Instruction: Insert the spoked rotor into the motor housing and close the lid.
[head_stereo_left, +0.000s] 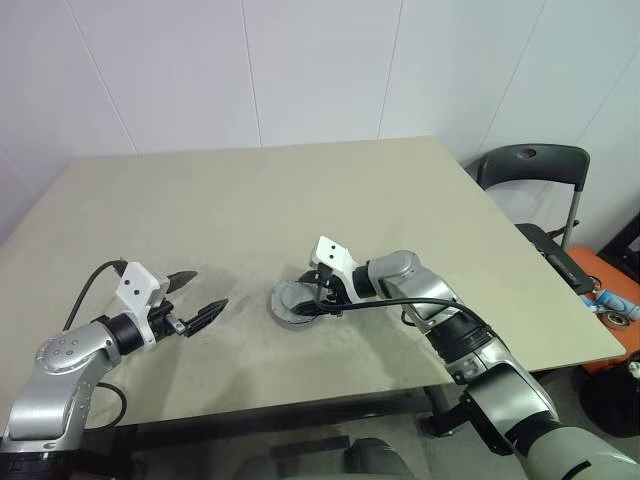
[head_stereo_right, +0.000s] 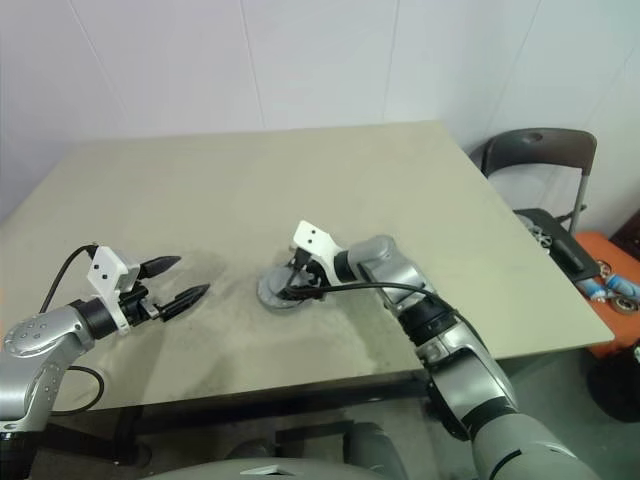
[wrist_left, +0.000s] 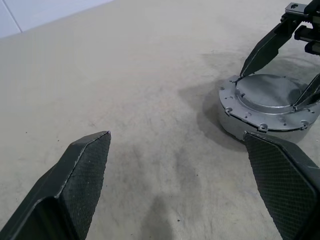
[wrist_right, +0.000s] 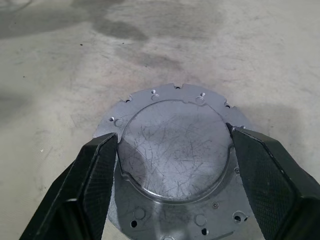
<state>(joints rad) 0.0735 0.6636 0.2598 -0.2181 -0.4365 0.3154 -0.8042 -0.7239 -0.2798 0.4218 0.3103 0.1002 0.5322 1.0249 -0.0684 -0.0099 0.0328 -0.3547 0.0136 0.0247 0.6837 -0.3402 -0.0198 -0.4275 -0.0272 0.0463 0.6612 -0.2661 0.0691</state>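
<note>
The lid (wrist_right: 176, 150) sits flat on the housing (wrist_left: 235, 125) near the middle of the table (head_stereo_left: 300, 200). The right gripper (wrist_right: 172, 150) straddles the lid's raised centre, fingers touching its edges. The left gripper (head_stereo_left: 195, 297) hangs open, well apart.

A plain lab or test room: a bare beige table (head_stereo_left: 300, 220) against white panelled walls (head_stereo_left: 250, 70), a dark folding chair (head_stereo_left: 535, 165) at two o'clock, and an orange box (head_stereo_left: 610, 300) of items at three o'clock.
</note>
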